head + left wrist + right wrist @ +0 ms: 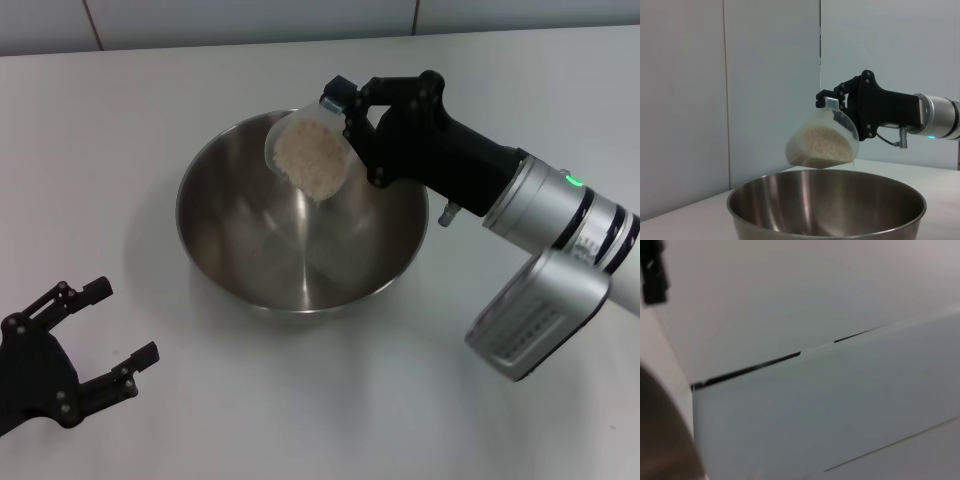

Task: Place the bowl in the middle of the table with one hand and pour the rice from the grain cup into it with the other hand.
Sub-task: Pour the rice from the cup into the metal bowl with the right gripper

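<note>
The steel bowl (300,235) stands on the white table (120,130), near its middle. Above the bowl's far rim my right gripper (350,125) is shut on the clear grain cup (312,150), which is tipped partly with its mouth facing sideways. Pale rice (310,160) fills the cup up to its lip; I see no grains in the bowl's inside. The left wrist view shows the tilted cup (822,140) with rice (819,145) hanging just over the bowl (825,205). My left gripper (115,335) is open at the near left, apart from the bowl.
A tiled wall (250,20) runs behind the table's far edge. The right arm's silver forearm (560,230) reaches in from the right, above the table. Bare tabletop lies in front of the bowl and to its left.
</note>
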